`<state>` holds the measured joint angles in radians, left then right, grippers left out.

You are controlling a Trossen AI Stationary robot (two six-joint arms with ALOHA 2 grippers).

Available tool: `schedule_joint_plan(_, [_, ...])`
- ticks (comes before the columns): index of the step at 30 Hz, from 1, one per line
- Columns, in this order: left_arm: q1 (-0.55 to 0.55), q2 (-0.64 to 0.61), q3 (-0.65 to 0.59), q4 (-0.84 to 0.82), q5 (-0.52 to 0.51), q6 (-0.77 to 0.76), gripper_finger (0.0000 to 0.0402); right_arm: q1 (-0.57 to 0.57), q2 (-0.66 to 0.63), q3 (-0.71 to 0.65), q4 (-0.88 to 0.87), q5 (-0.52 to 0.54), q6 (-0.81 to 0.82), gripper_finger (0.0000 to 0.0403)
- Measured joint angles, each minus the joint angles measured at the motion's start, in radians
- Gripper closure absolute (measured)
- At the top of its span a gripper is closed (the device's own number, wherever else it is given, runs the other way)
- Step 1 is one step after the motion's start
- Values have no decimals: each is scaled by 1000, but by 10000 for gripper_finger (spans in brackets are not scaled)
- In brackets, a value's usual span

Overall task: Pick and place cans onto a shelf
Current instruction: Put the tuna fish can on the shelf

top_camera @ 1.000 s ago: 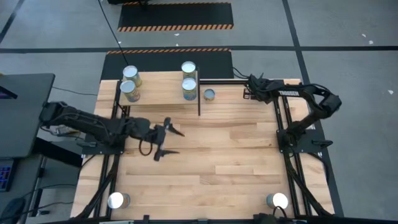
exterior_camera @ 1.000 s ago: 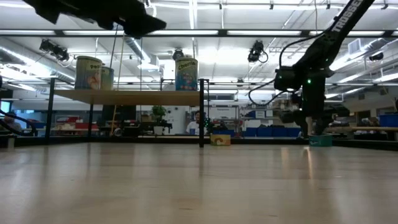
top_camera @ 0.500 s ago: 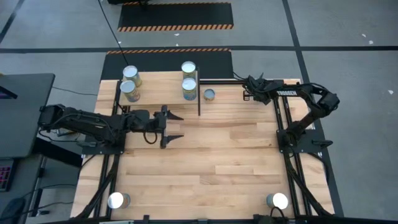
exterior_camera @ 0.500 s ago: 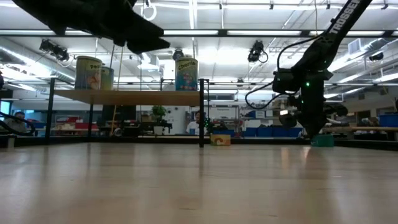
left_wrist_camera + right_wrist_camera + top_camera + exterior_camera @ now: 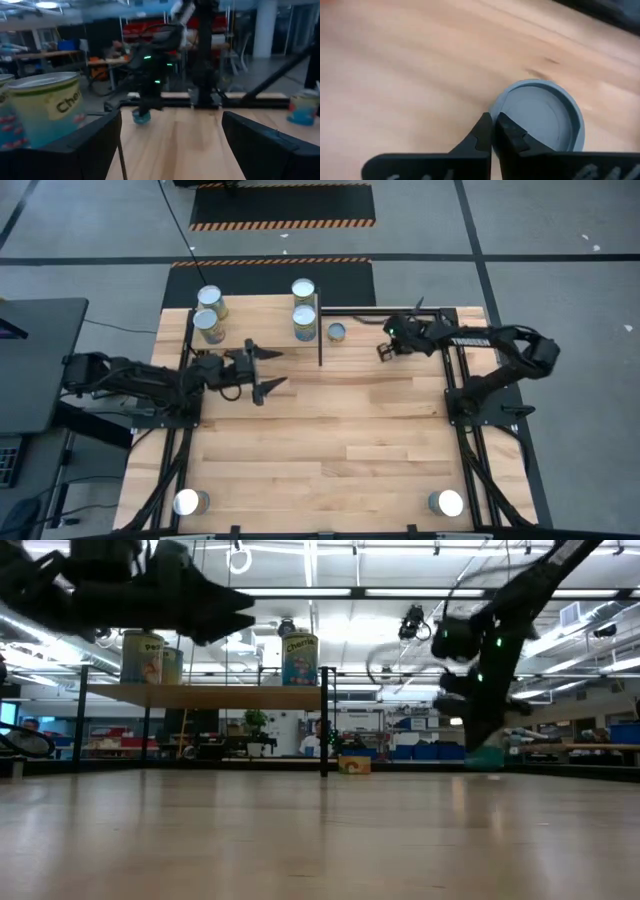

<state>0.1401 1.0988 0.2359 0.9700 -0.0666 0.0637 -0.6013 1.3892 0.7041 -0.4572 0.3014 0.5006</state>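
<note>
The shelf (image 5: 255, 332) stands at the table's far left with several label-sided cans (image 5: 303, 320) (image 5: 299, 658) upright on it. One more can (image 5: 337, 331) stands on the tabletop just right of the shelf. My left gripper (image 5: 262, 370) hangs open and level in front of the shelf, pointing toward the table's right, with nothing between its fingers (image 5: 95, 145). My right gripper (image 5: 384, 348) slants down at the far right and is shut at a small blue-grey can (image 5: 540, 117) (image 5: 141, 116). My right gripper has its shut fingertips (image 5: 485, 131) on the can's top rim (image 5: 496, 106), at one side of the round top. The fingers come from above, slanting down. The can stays upright under them (image 5: 485, 756). Whether its base is clear of the table cannot be told.
Bare tabletop (image 5: 340, 440) stretches across the middle and the near side. Two round bright-topped things stand at the near corners (image 5: 190, 502) (image 5: 447, 502). Black frame rails (image 5: 462, 380) run along the right edge. Another blue can (image 5: 302, 107) shows in the left wrist view.
My left gripper has gone toward the far edge and the shelf, tipping up until it is level, still open. My right gripper has swung toward the table's left, away from the right rail, and the blue-grey can has moved left under it.
</note>
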Motion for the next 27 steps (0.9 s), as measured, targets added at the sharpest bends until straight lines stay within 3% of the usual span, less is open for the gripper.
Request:
schedule_joint_plan(3, [2, -1, -60, 60, 8, -1, 49, 158, -52, 1, 17, -89, -50, 392])
schedule_joint_plan(7, [2, -1, -74, 18, 71, 18, 49, 383, -63, 1, 76, -183, -202, 392])
schedule_joint_plan(10, [2, 0, -64, -70, 81, 11, 49, 546, -35, 1, 147, -210, -390, 392])
schedule_joint_plan(14, [1, 0, -60, -22, 79, -10, 49, 704, 43, 2, 258, -203, -585, 391])
schedule_joint_plan(20, [-16, -1, -59, -38, 136, -83, 49, 804, 171, 2, 462, -198, -709, 390])
schedule_joint_plan(27, [-119, 20, -59, -33, 149, -111, 49, 841, 257, 68, 488, -222, -765, 377])
